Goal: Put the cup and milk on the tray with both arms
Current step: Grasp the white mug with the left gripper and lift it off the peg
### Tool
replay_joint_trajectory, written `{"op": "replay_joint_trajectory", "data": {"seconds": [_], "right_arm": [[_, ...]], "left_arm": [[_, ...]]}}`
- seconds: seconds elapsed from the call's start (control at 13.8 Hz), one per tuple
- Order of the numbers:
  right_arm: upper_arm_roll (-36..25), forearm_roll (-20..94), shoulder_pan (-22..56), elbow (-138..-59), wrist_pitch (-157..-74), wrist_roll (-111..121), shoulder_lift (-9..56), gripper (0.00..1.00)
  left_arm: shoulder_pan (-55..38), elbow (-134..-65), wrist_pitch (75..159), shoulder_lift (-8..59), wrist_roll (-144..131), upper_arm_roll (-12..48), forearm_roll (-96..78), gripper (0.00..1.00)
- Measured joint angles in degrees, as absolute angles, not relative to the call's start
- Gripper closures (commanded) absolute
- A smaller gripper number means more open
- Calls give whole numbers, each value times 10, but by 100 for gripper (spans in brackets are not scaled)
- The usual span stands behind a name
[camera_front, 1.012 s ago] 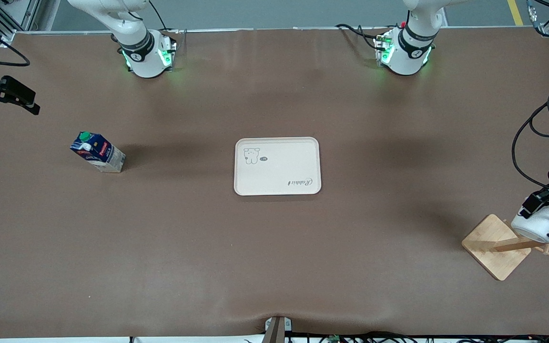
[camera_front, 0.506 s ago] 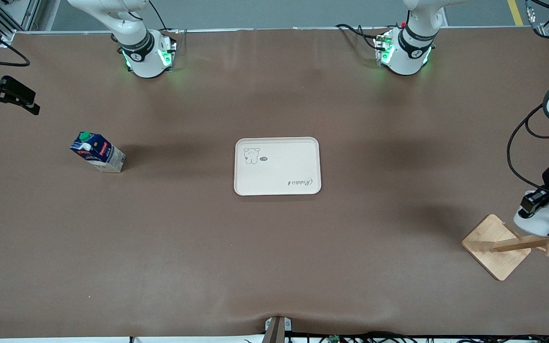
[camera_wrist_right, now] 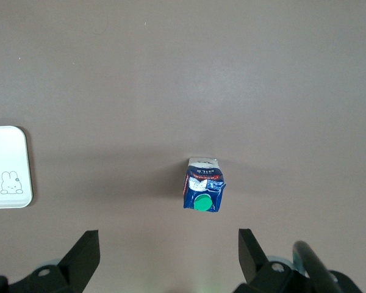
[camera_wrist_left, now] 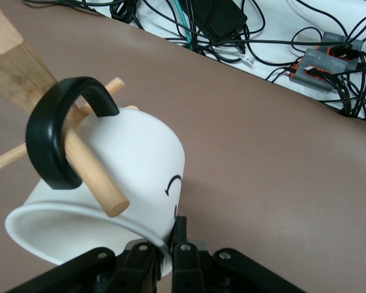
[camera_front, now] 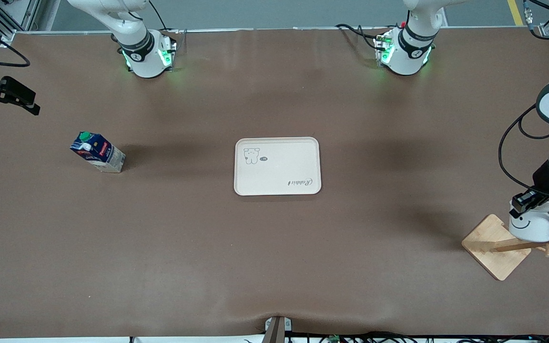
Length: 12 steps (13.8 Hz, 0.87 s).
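1. At the left arm's end of the table, near the front camera, the cup [camera_front: 532, 225] hangs on a peg of the wooden rack [camera_front: 496, 246]. The left gripper [camera_wrist_left: 165, 250] is closed on its rim, one finger inside and one outside.
2. The peg passes through the black handle [camera_wrist_left: 58, 140]. If the arm pulls sideways and not along the peg, the handle can catch, and I think the light rack can tip or be dragged with the cup.
3. The grip is only on a thin rim, so the cup can turn or slip between the fingers when it comes free.
4. The milk [camera_front: 97, 152] stands upright toward the right arm's end of the table, well apart from the tray [camera_front: 277, 166]. The right gripper [camera_wrist_right: 168, 256] waits high over the table near it, jaws wide open and empty.
5. The carton is tall and narrow; a finger that touches it before closing can push it over.
6. The tray lies at the middle of the table, between the two things.
7. Count: one cup, one milk carton, one tray, one rack, two arms.
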<state>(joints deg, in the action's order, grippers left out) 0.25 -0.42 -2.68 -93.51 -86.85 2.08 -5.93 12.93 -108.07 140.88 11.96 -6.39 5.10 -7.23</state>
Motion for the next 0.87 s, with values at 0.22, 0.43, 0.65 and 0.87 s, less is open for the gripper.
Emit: {"op": "replay_joint_trajectory", "data": {"seconds": [0.22, 0.43, 0.65, 0.87], "right_arm": [[3, -4, -27, -935, -868, 21, -59, 0], [3, -4, -27, -935, -868, 21, -59, 0], [3, -4, -27, -935, -868, 21, -59, 0], [2, -4, -27, -935, -868, 21, -59, 0]], "left_arm": [[129, -1076, 1385, 116, -64, 51, -72, 100], [129, -1051, 1323, 110, -63, 54, -72, 100], [129, -1024, 1253, 101, -63, 55, -72, 100], [129, -1001, 1195, 90, -63, 56, -72, 100]]}}
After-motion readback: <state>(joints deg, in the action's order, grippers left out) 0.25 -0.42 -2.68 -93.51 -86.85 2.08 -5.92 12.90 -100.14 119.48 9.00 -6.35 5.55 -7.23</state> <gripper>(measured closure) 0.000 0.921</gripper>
